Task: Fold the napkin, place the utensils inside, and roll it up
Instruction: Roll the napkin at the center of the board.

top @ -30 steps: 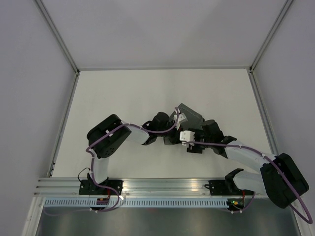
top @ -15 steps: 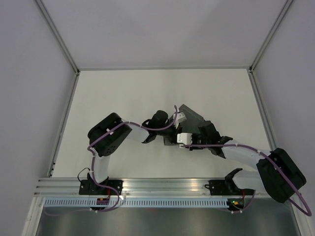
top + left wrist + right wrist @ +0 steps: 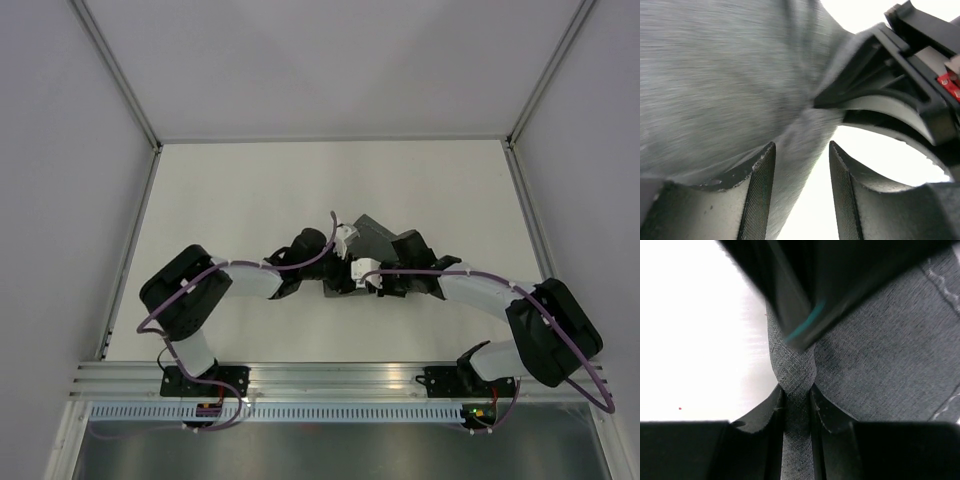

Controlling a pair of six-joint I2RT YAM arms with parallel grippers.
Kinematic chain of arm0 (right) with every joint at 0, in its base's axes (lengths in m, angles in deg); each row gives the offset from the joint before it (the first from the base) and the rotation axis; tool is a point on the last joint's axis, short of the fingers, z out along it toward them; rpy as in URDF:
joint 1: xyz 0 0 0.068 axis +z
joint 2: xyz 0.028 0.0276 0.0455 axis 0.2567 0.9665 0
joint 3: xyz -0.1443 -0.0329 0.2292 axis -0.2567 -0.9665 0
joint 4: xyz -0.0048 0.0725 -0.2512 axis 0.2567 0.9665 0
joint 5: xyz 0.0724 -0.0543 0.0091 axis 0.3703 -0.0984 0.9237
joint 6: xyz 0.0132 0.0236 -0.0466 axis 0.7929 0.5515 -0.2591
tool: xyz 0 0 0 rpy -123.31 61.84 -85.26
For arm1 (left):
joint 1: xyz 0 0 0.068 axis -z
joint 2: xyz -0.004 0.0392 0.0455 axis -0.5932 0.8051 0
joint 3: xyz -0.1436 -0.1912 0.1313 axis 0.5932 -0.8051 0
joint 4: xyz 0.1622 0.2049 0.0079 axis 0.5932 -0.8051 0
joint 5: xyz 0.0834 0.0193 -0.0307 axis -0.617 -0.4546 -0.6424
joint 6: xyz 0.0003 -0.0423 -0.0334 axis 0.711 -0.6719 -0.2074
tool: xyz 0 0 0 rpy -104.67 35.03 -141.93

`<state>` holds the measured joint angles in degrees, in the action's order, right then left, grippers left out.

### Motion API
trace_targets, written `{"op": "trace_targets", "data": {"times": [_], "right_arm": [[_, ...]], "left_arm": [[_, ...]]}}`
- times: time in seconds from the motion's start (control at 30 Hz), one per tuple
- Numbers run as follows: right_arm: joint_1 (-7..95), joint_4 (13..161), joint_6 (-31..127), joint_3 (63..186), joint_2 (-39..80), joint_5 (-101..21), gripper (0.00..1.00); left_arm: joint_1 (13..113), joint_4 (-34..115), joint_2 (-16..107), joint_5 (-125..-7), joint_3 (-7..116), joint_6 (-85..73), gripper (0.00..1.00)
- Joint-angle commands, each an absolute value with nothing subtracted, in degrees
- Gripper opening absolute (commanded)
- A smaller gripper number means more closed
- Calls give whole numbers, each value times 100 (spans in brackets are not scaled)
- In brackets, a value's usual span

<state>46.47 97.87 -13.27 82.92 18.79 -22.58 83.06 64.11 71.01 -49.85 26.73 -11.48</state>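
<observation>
The dark grey napkin (image 3: 386,239) lies bunched at mid-table and fills the left wrist view (image 3: 715,75). My right gripper (image 3: 352,284) (image 3: 797,388) is shut on a narrow rolled fold of the napkin (image 3: 880,355), cloth squeezed between both pads. Just left of it, my left gripper (image 3: 343,266) (image 3: 801,146) stands open, with the napkin's edge passing loosely through the gap beside the left finger (image 3: 760,190) and the bright table showing next to it. The two grippers almost meet at the napkin's near-left edge. The utensils are hidden.
A white tabletop (image 3: 250,190) with a metal-framed border (image 3: 130,250) and pale walls around. The aluminium rail (image 3: 320,378) carrying both arm bases runs along the near edge. The right gripper's black body (image 3: 910,65) looms at upper right of the left wrist view.
The right jaws closed on the napkin fold and the left jaws opened off the cloth. Both grippers and the bundle shifted left; the left arm's elbow swung down and left.
</observation>
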Motion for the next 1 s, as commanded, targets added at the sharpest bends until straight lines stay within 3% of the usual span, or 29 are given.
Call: {"op": "trace_targets", "data": {"times": [0.0,0.27,0.4,0.6,0.97], "right_arm": [[4485,10594,-1225,8535,2192,-1783,7],[4221,11428,-1445,9159,2956,-1273,6],[4020,12069,-1716,9799,3509,-914,6],[3773,12721,-1911,10460,4345,-807,6],[3659,13556,-2166,11216,5268,-798,6]], "left_arm": [[8323,6689,6414,-6388,2336,-1483,52],[8480,8121,5016,-7938,930,-1124,54],[9506,8359,4778,-9227,788,88,54],[10448,8202,5049,-10223,1060,1829,54],[11355,7648,6877,-10349,1957,4247,63]]}}
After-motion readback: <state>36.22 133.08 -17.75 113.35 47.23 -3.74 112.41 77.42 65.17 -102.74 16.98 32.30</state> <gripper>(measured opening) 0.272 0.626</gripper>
